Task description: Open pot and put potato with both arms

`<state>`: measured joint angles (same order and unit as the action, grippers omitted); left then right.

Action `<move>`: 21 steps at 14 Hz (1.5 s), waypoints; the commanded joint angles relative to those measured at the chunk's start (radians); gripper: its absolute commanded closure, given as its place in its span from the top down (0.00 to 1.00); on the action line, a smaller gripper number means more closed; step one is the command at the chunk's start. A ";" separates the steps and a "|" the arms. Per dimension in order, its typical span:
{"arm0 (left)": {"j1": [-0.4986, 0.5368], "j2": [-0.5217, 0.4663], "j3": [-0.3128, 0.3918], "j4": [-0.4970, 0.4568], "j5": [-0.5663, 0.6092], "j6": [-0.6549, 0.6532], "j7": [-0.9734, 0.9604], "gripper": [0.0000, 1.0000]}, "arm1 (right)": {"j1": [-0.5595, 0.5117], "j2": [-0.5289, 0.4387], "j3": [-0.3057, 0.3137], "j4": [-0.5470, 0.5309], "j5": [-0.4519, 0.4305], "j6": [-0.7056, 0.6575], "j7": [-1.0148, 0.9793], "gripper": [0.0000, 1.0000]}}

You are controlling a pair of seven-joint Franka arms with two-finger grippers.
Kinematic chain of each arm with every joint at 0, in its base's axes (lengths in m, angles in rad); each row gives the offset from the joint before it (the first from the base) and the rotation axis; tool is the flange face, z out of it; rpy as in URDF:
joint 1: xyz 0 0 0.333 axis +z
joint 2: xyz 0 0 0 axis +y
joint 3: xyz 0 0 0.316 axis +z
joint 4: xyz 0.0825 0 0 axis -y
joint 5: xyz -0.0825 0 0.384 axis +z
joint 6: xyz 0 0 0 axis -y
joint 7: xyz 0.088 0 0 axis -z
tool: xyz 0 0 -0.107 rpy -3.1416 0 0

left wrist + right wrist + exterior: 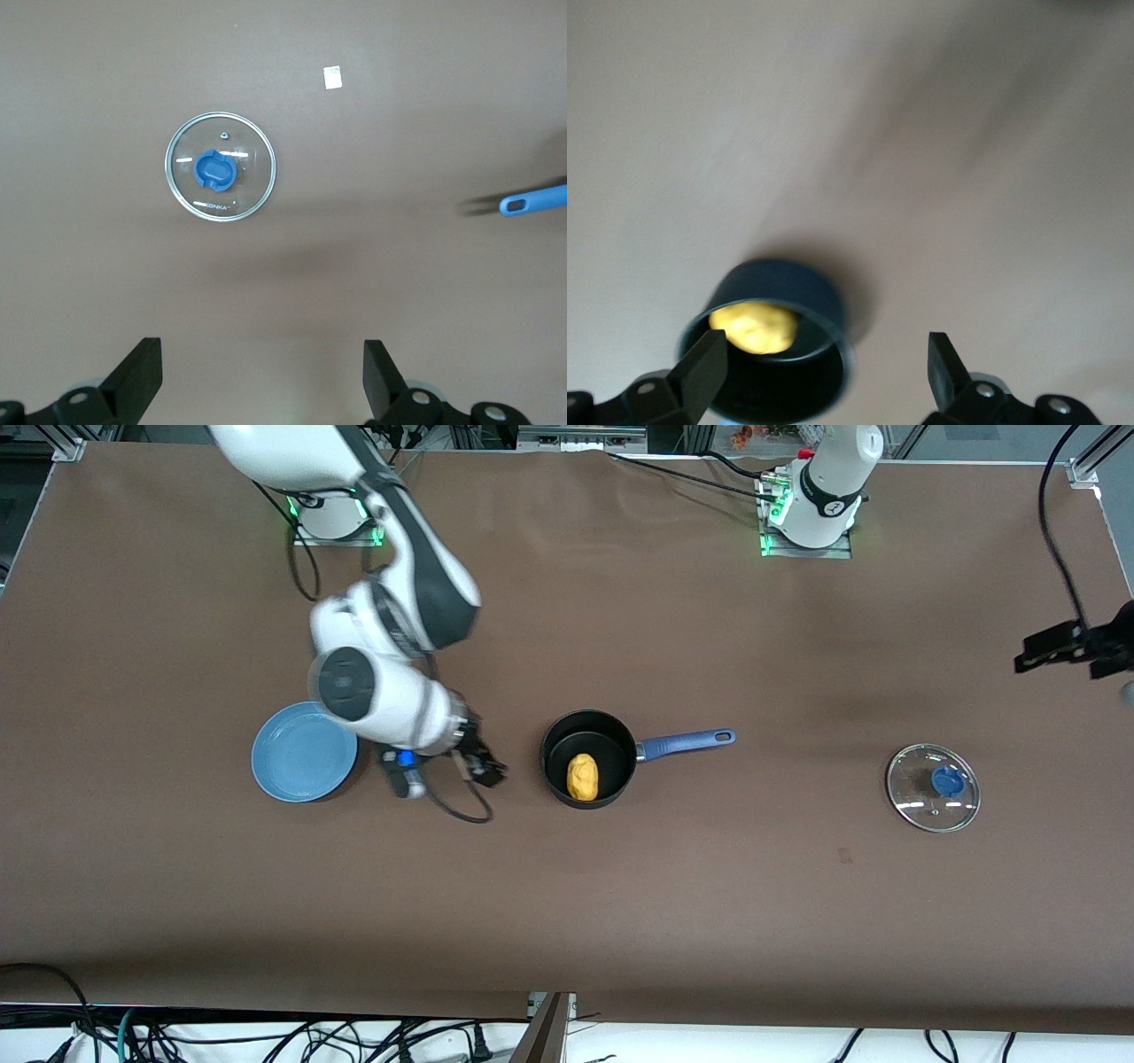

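The black pot (622,731) stands open mid-table, its blue handle (687,742) pointing toward the left arm's end. The yellow-orange potato (582,776) lies inside it. The glass lid (933,787) with the blue knob lies flat on the table toward the left arm's end. My right gripper (485,767) is open and empty, between the plate and the pot. Its wrist view shows the pot (780,282) with the potato (753,326) just past the open right gripper (828,372). My left gripper (1041,654) is open and empty, high above the table's end; its wrist view shows the lid (221,166) past the open left gripper (261,381).
A flat light-blue plate (304,751) lies beside the right gripper, toward the right arm's end. The tip of the pot handle (532,202) and a small white tag (333,78) on the table show in the left wrist view.
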<state>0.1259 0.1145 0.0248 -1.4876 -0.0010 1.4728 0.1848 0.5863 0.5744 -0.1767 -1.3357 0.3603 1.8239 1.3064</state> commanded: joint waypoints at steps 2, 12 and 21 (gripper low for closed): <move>-0.037 0.002 -0.005 0.026 0.024 -0.035 -0.044 1.00 | 0.004 -0.230 -0.122 -0.187 -0.007 -0.148 -0.276 1.00; -0.065 0.011 -0.051 0.038 0.026 -0.051 -0.202 1.00 | 0.004 -0.481 -0.300 -0.261 -0.339 -0.353 -1.042 1.00; -0.060 0.042 -0.051 0.096 0.016 -0.075 -0.199 1.00 | 0.009 -0.472 -0.302 -0.140 -0.417 -0.436 -1.161 1.00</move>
<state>0.0662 0.1305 -0.0260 -1.4377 -0.0003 1.4287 -0.0043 0.5958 0.1040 -0.4791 -1.4932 -0.0527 1.4200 0.1594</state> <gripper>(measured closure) 0.000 0.000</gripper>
